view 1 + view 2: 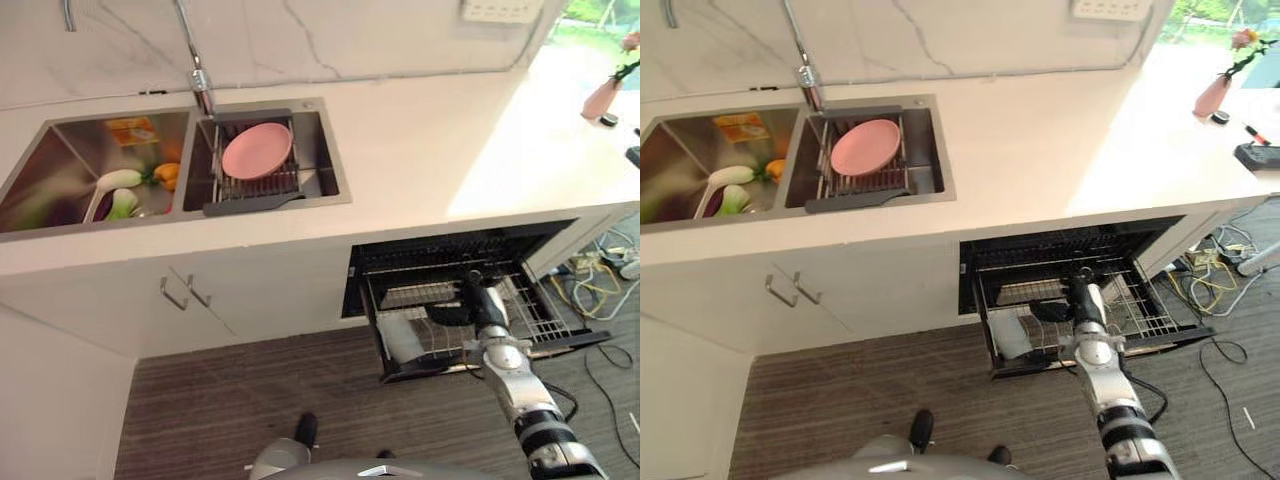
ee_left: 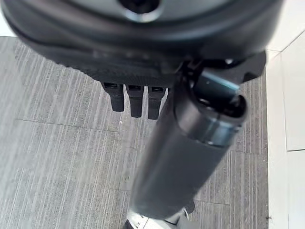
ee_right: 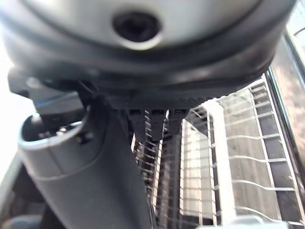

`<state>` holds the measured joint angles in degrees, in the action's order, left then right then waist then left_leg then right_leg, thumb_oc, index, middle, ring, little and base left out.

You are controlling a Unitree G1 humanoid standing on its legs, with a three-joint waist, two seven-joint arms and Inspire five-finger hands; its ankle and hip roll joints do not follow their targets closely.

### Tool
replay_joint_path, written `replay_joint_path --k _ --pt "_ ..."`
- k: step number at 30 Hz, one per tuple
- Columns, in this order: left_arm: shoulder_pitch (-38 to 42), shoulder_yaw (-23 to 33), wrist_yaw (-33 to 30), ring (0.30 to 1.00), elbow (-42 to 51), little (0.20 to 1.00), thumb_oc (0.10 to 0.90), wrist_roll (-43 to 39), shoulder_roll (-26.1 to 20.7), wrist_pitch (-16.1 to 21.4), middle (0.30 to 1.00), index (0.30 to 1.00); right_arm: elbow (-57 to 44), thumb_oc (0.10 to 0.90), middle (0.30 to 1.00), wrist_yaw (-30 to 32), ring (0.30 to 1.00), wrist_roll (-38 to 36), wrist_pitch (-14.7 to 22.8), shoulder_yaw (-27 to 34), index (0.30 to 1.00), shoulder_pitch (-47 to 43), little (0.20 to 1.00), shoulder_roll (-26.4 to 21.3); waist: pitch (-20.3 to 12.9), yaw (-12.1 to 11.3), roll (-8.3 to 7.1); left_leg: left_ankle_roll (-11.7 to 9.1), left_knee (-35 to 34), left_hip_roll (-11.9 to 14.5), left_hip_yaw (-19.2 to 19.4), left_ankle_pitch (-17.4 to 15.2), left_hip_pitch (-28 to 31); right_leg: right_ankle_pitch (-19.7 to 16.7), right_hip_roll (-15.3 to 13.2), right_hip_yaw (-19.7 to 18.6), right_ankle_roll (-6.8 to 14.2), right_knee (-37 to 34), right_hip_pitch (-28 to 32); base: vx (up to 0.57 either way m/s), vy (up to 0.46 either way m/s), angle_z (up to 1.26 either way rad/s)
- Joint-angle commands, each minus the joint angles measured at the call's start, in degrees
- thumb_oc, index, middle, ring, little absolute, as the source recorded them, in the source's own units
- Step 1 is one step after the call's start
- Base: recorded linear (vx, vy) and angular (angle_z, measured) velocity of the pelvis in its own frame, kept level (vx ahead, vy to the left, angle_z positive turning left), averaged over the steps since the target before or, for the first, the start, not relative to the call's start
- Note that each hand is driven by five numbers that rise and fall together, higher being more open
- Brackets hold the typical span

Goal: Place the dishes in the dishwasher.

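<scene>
Right hand (image 1: 452, 312): reaching down over the pulled-out rack at about 4 o'clock in the head views; in its wrist view the fingers (image 3: 151, 121) point straight out over the wires and nothing is seen in them, so I judge it open and holding nothing.
Left hand (image 2: 136, 98): hanging over the floor, fingers straight, nothing held.
Rack (image 1: 540, 318): drawn out of the dishwasher (image 1: 450, 250) below the counter; a white dish (image 1: 402, 338) seems to lie at its near left corner, the right part of the wires bare.
Plate (image 1: 257, 150): pink, lying on the drainer (image 1: 255, 180) in the right sink basin at 11 o'clock, well apart from either hand.
Left basin (image 1: 60, 160): more items, white and orange, too small to name.
Progress: early, by my reading; perhaps one dish loaded, the plate and the basin items not yet moved.
Room: open floor before the cabinets; counter (image 1: 430, 140) bare between sink and rack.
Edges: the counter lip overhangs the rack, the rack's front rail and sink rim are the things to lift over.
</scene>
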<state>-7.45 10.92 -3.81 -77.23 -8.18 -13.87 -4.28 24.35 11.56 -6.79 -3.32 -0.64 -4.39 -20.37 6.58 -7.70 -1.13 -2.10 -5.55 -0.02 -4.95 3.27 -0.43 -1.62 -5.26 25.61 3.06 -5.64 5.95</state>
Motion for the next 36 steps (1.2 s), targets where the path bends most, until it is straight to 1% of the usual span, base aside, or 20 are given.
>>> replay_joint_path --k 1,7,9,11,13,16,17,19,20,21,23,24,26,27,28,30,31,32,33,36 --pt "0.84 -0.32 -0.79 0.900 -4.60 0.900 0.800 -4.31 -0.41 0.01 0.900 0.900 -10.98 0.800 0.900 1.24 0.900 -1.77 8.77 3.56 0.900 0.88 0.900 -2.78 -4.09 0.34 0.95 -3.82 0.55 5.38 5.42 -0.51 0.17 2.60 -3.67 -2.63 4.32 0.64 -0.21 0.01 -0.044 -0.17" --pt "1.45 -0.94 -0.83 0.900 -4.61 0.900 0.800 -2.17 -0.14 0.82 0.900 0.900 -23.30 0.800 0.900 -0.68 0.900 -5.02 12.85 6.22 0.900 5.66 0.900 -1.09 -3.74 2.54 1.62 -4.21 0.55 6.61 7.19 -0.48 1.71 3.00 -2.43 -5.91 3.99 0.64 -0.81 0.01 -0.071 -0.23" --pt "2.41 -2.72 -2.24 0.900 -4.09 0.900 0.800 0.14 -0.67 1.53 0.900 0.900 -26.71 0.800 0.900 0.40 0.900 -5.51 13.95 7.31 0.900 7.28 0.900 -1.71 -1.67 3.62 1.29 -4.34 8.33 6.58 8.20 -1.98 -2.58 2.94 -3.05 -6.69 3.73 0.64 -1.30 -0.16 -0.078 -0.26" --pt "3.29 -4.75 -3.77 0.900 -2.58 0.900 0.800 2.54 -0.16 2.18 0.900 0.900 -30.20 0.800 0.900 1.50 0.900 -5.16 14.62 8.73 0.900 9.40 0.900 -2.30 0.05 6.10 1.33 -4.80 15.06 8.10 15.10 -2.88 -6.97 3.60 -4.17 -5.19 3.54 0.64 -1.18 -0.20 0.026 0.27" --pt "2.60 -5.31 -4.67 0.900 -1.45 0.900 0.800 4.37 0.87 2.49 0.900 0.900 -31.48 0.800 0.900 1.73 0.900 -4.76 14.57 9.00 0.900 10.65 0.900 -2.02 0.48 8.09 2.55 -5.89 16.49 12.92 21.35 -3.66 -5.79 4.79 -4.55 -5.19 4.08 0.64 -0.60 0.00 0.143 1.00" --pt "1.68 -5.93 -5.17 0.900 -1.07 0.900 0.800 5.71 1.65 3.17 0.900 0.900 -31.78 0.800 0.900 1.58 0.900 -4.31 14.55 9.28 0.900 11.31 0.900 -1.86 0.70 8.48 3.37 -6.14 12.90 14.96 21.69 -1.07 -3.36 3.09 -5.50 -5.65 4.74 0.64 -0.70 0.04 0.317 0.06" --pt "1.70 -7.29 -5.12 0.900 -0.74 0.900 0.800 7.14 1.51 3.84 0.900 0.900 -32.46 0.800 0.900 0.67 0.900 -4.61 14.97 9.88 0.900 11.66 0.900 -2.08 0.16 8.98 3.92 -7.27 9.93 17.71 17.50 0.99 -1.98 2.23 -7.33 -6.30 5.85 0.72 -1.04 0.06 0.271 -0.20" --pt "2.34 -8.44 -5.73 0.900 0.09 0.900 0.800 7.68 1.09 4.02 0.900 0.900 -32.67 0.800 0.900 0.40 0.900 -5.41 15.86 10.85 0.900 11.83 0.900 -2.96 -0.63 9.81 4.82 -8.23 6.93 20.57 13.82 3.82 -1.93 1.80 -9.16 -6.37 7.32 1.10 -1.72 0.07 0.464 -0.19" --pt "2.34 -8.44 -5.73 0.900 0.09 0.900 0.800 7.68 1.09 4.02 0.900 0.900 -32.67 0.800 0.900 0.40 0.900 -5.41 15.86 10.85 0.900 11.83 0.900 -2.96 -0.63 9.81 4.82 -8.23 6.93 20.57 13.82 3.82 -1.93 1.80 -9.16 -6.37 7.32 1.10 -1.72 0.08 0.732 -0.11" --pt "3.03 -10.12 -6.08 0.900 1.73 0.900 0.800 8.42 1.03 4.25 0.900 0.900 -32.59 0.800 0.900 1.42 0.900 -5.38 16.43 12.60 0.900 11.00 0.900 -3.92 -0.95 10.33 5.50 -9.16 5.89 22.22 12.84 5.31 -3.10 0.89 -12.04 -5.83 9.02 2.16 -1.77 0.08 0.635 0.00" --pt "2.89 -11.44 -5.52 0.900 2.83 0.900 0.800 9.81 1.46 4.53 0.900 0.900 -32.71 0.800 0.900 1.61 0.900 -6.22 16.45 14.25 0.900 10.66 0.900 -3.25 -2.02 10.16 6.10 -9.21 5.76 21.42 13.53 2.74 -3.42 -0.04 -15.25 -5.20 10.54 3.44 -1.32 0.13 0.753 0.16" --pt "3.05 -12.10 -5.16 0.900 3.14 0.900 0.800 10.28 1.34 4.52 0.900 0.900 -32.12 0.800 0.900 1.90 0.900 -6.01 16.22 15.41 0.900 10.89 0.900 -2.73 -2.47 9.98 5.43 -8.62 7.35 19.41 13.26 0.28 -4.21 -2.35 -18.19 -4.71 11.25 4.81 -1.12 0.12 0.624 0.34" --pt "2.91 -11.54 -5.18 0.900 4.02 0.900 0.800 9.43 0.14 4.47 0.900 0.900 -31.08 0.800 0.900 3.14 0.900 -5.79 15.63 16.12 0.900 9.12 0.900 -1.36 -1.62 9.44 3.86 -5.56 11.65 14.58 13.03 -3.41 -5.97 -6.27 -22.83 -6.68 9.82 11.28 -4.17 0.07 0.515 0.35" --pt "2.91 -11.54 -5.17 0.900 4.01 0.900 0.800 9.43 0.12 4.47 0.900 0.900 -31.07 0.800 0.900 3.14 0.900 -5.78 15.63 16.12 0.900 9.11 0.900 -1.35 -1.70 9.41 3.79 -5.53 11.67 14.51 13.08 -3.41 -6.06 -6.27 -22.92 -6.75 9.84 11.33 -4.33 0.04 0.593 0.33" --pt "2.80 -10.27 -5.60 0.900 3.30 0.900 0.800 7.15 -0.63 4.40 0.900 0.900 -31.00 0.800 0.900 4.58 0.900 -6.29 16.35 15.61 0.900 6.10 0.900 0.74 -0.08 8.21 4.24 -3.03 11.85 12.93 15.64 -4.71 -5.00 -7.15 -24.17 -5.42 8.21 17.89 -9.10 0.10 0.575 0.21" --pt "2.31 -9.93 -5.62 0.900 2.83 0.900 0.800 7.06 -0.67 4.33 0.900 0.900 -30.69 0.800 0.900 4.91 0.900 -6.51 16.96 15.19 0.900 5.26 0.900 1.19 0.07 7.71 4.69 -2.21 11.30 12.40 16.96 -4.90 -4.15 -6.15 -24.11 -3.12 7.93 20.34 -10.04 0.09 0.573 -0.44" --pt "1.44 -9.88 -4.98 0.900 2.04 0.900 0.800 7.74 -1.12 3.54 0.900 0.900 -33.25 0.800 0.900 5.11 0.900 -5.68 17.62 16.35 0.900 5.59 0.900 1.25 0.19 9.04 5.50 -0.49 9.06 9.99 16.72 -4.54 -2.00 -2.12 -17.79 -5.52 5.98 24.74 -12.71 0.06 0.368 -0.65" --pt "1.40 -9.91 -4.97 0.900 2.06 0.900 0.800 7.75 -1.11 3.53 0.900 0.900 -33.36 0.800 0.900 5.10 0.900 -5.68 17.56 16.38 0.900 5.69 0.900 1.27 0.23 8.87 5.52 -0.58 8.91 10.08 16.89 -4.53 -1.76 -1.86 -17.73 -5.72 5.90 25.07 -12.84 0.23 0.580 -0.24" --pt "0.38 -9.77 -4.08 0.900 1.00 0.900 0.800 9.08 -0.69 2.87 0.900 0.900 -35.21 0.800 0.900 6.67 0.900 -7.60 19.72 19.49 0.900 5.13 0.900 2.41 -0.09 9.19 5.72 0.13 6.98 8.06 17.05 -4.57 0.08 0.03 -14.25 -5.98 5.91 21.99 -12.54 0.17 0.292 0.15" --pt "0.89 -10.15 -3.91 0.900 -0.90 0.900 0.800 10.83 -0.61 2.30 0.900 0.900 -39.36 0.800 0.900 7.84 0.900 -7.58 21.31 21.43 0.900 3.68 0.900 2.85 -0.40 10.21 5.57 0.75 5.96 5.80 16.03 -5.88 1.92 0.32 -9.94 -8.42 5.33 15.39 -12.81 0.16 0.201 0.48"
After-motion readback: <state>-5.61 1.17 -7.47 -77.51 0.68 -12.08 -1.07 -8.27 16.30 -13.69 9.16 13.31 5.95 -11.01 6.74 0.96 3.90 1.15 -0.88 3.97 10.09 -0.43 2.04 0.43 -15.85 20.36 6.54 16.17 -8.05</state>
